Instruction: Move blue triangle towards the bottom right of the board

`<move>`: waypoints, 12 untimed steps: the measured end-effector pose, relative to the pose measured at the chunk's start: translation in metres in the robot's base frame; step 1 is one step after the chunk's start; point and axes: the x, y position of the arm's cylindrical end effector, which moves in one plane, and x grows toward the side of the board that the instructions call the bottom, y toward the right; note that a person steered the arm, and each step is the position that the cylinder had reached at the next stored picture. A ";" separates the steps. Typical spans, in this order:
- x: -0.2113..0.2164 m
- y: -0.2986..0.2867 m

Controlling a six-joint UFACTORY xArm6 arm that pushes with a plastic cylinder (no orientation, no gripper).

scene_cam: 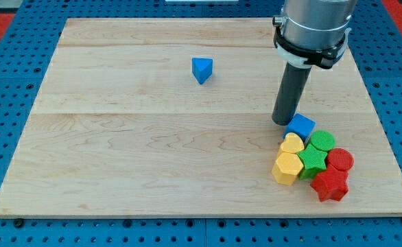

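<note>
Blue triangle [202, 70] sits alone on the wooden board [132, 158], above centre, well apart from the cluster at the view's bottom right. That board rests on a blue perforated base [9, 55]. No writing is readable. My tip [285, 121] stands touching the blue cube [300, 127], holding nothing. Below it crowd a yellow heart [291, 143], yellow hexagon [287, 167], green star [313, 159], green block [322, 142], red cylinder [339, 160] and red star [330, 185]. The arm's top is cut off.

We note a pale wooden board [153, 158] carrying a blue triangle [202, 69] alone near the view's top. At the view's lower right lie clustered a blue cube [300, 126], two yellow blocks [288, 158], two green blocks [317, 151] and two red blocks [333, 173].
</note>
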 end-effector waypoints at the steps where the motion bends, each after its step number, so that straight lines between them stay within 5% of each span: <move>1: 0.002 0.002; 3: 0.000 0.000; 7: -0.153 -0.086; 9: -0.139 -0.146; 11: -0.052 -0.166; 12: -0.057 -0.182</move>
